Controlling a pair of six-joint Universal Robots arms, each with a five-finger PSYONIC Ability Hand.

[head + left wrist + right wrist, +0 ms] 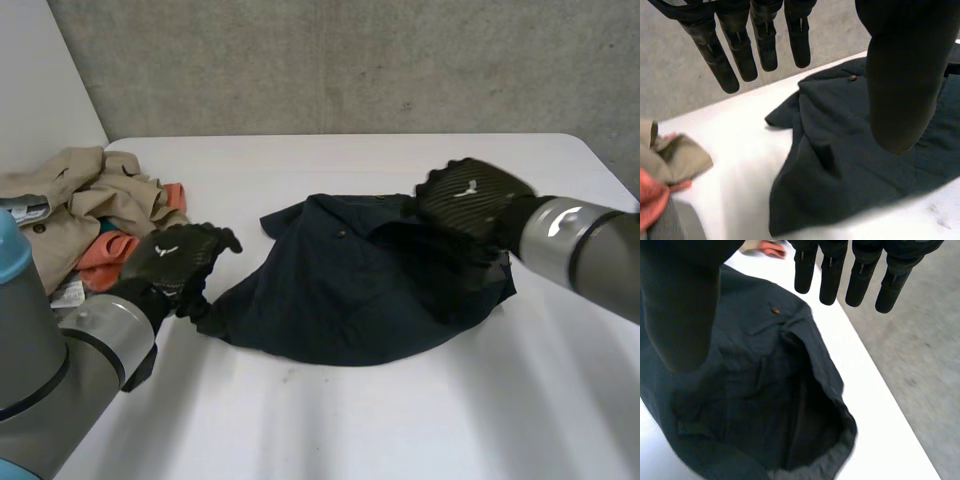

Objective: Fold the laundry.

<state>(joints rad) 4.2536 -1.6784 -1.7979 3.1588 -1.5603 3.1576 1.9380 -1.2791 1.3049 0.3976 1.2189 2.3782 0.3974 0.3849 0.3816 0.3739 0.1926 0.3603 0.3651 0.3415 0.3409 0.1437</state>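
A dark navy garment [350,290] lies crumpled in the middle of the white worktop [400,420]. It looks soft, light and limp, likely to sag and bunch, so its corners and hems seem the best holds. The left hand [178,262] hovers by the garment's left corner, fingers straight and apart, holding nothing. The right hand [470,200] hangs over the garment's right part, palm down, fingers straight, empty. A heap of other clothes [80,190] sits left of the garment.
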